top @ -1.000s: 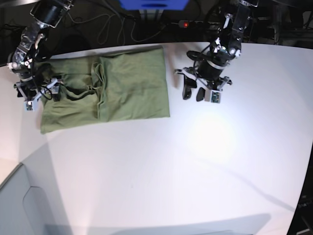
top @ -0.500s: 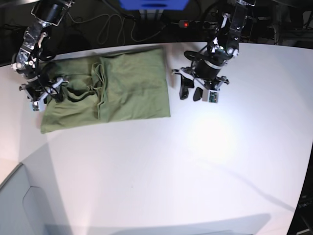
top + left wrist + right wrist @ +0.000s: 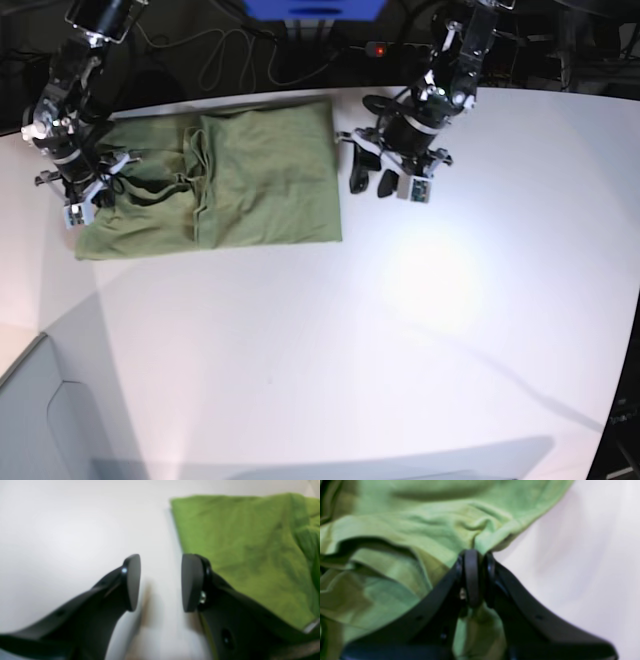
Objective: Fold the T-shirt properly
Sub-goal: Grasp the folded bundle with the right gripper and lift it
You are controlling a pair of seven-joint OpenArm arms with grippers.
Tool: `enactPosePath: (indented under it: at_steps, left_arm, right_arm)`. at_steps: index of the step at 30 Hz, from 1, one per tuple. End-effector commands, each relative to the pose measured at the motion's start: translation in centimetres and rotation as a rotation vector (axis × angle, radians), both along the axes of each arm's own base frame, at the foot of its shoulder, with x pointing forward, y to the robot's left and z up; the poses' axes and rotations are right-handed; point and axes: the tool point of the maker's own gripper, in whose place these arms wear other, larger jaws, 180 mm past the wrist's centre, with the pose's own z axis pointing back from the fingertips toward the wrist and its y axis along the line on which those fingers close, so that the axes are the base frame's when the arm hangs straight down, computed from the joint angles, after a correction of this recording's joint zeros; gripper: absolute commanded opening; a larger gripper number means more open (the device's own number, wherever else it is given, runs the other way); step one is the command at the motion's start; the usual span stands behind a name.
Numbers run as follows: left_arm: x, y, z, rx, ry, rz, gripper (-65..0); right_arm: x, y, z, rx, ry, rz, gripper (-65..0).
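Right claw [image 3: 476,580] pinches T-shirt [image 3: 215,185] edge as left claw [image 3: 160,582] waits, jaws apart and empty, over bare table [image 3: 400,330].

The partly folded shirt spreads away from the clenched right claw; the left has its hem just beside one fingertip. A clean fold likely needs both edges gripped before lifting evenly.

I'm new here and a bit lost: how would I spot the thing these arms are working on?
Look at the big white table, toward its far left part. The T-shirt lies there, partly folded: plain olive green, and the only cloth in sight. The right pincer is shut on its edge; the left pincer is open beside it.
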Motion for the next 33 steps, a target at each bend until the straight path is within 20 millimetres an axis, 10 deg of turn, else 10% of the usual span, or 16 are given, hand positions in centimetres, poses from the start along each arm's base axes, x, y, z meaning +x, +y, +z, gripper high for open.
enactPosePath:
  at_steps: [1, 33]
  left_arm:
    - [0.7, -0.2, 1.0, -0.015, -0.04, 0.005, -38.9]
    - [0.0, -1.3, -2.0, -0.014, 0.036, -0.011, -38.9]
  right_arm:
    - [1.4, 0.5, 2.0, -0.011, -0.073, 0.04, -65.0]
    - [-0.4, 21.4, 8.2, 0.018, -0.233, 0.719, -65.0]
